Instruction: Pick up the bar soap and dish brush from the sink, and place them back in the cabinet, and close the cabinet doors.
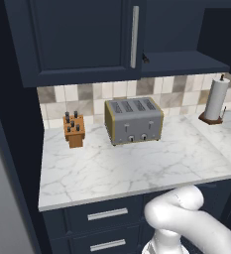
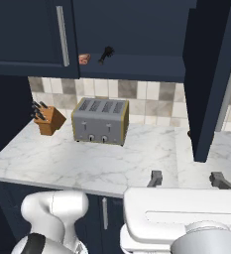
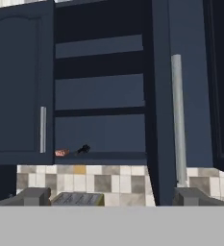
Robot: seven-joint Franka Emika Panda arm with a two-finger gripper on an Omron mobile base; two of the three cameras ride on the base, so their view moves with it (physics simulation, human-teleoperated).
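Note:
The bar soap [image 2: 84, 59] [image 3: 61, 153] lies on the bottom shelf of the navy cabinet [image 2: 137, 67] [image 3: 104, 96], close to the left door. The black dish brush [image 2: 106, 54] [image 3: 83, 149] [image 1: 145, 58] lies just right of it. The left cabinet door [image 1: 77, 34] [image 3: 17, 96] looks shut. The right cabinet door [image 2: 211, 74] [image 3: 178, 120] stands open, swung out over the counter. My gripper [image 2: 188, 179] [image 3: 112, 197] is open and empty, low in front of the cabinet and facing it, well short of the shelf. The sink is out of view.
On the marble counter [image 1: 137, 168] stand a grey toaster [image 1: 134, 120] [image 2: 99, 120], a wooden knife block [image 1: 74, 130] [image 2: 49, 119] and a paper towel roll [image 1: 216, 99]. Navy drawers [image 1: 107, 214] run below the counter's front edge.

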